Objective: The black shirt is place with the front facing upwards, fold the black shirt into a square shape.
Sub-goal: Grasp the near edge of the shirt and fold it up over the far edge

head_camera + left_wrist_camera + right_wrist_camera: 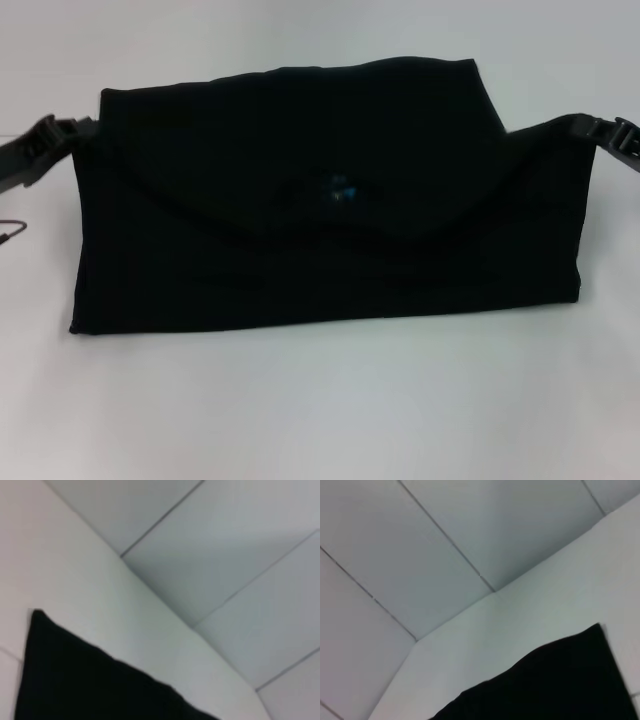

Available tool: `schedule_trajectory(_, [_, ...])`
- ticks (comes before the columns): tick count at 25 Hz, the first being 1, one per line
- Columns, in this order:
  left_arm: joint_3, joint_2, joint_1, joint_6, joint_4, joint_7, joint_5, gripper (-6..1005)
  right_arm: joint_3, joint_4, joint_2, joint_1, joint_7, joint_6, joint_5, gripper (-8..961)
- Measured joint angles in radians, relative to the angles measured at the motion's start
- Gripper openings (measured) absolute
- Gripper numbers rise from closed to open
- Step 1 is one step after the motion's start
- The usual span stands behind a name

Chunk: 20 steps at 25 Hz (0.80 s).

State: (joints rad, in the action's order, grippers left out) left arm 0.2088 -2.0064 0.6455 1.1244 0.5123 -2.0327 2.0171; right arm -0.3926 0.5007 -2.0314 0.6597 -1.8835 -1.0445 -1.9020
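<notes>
The black shirt lies across the white table in the head view, folded into a wide band with a curved flap on top. A small blue neck label shows near its middle. The chest lettering is hidden. My left gripper is at the shirt's upper left corner and my right gripper at its upper right corner. Each is shut on the cloth and holds its corner slightly raised and taut. A black cloth corner shows in the left wrist view and in the right wrist view.
A thin dark wire shows at the far left. The table edge and pale tiled floor show in the left wrist view and the right wrist view.
</notes>
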Motion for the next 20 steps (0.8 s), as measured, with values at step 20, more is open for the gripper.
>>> schedule_trajectory(20, [0.016, -0.066, 0.041, -0.261, -0.062, 0.182, -0.073, 95, -0.007, -0.104, -0.055, 0.066, 0.223, 0.342, 0.055, 23])
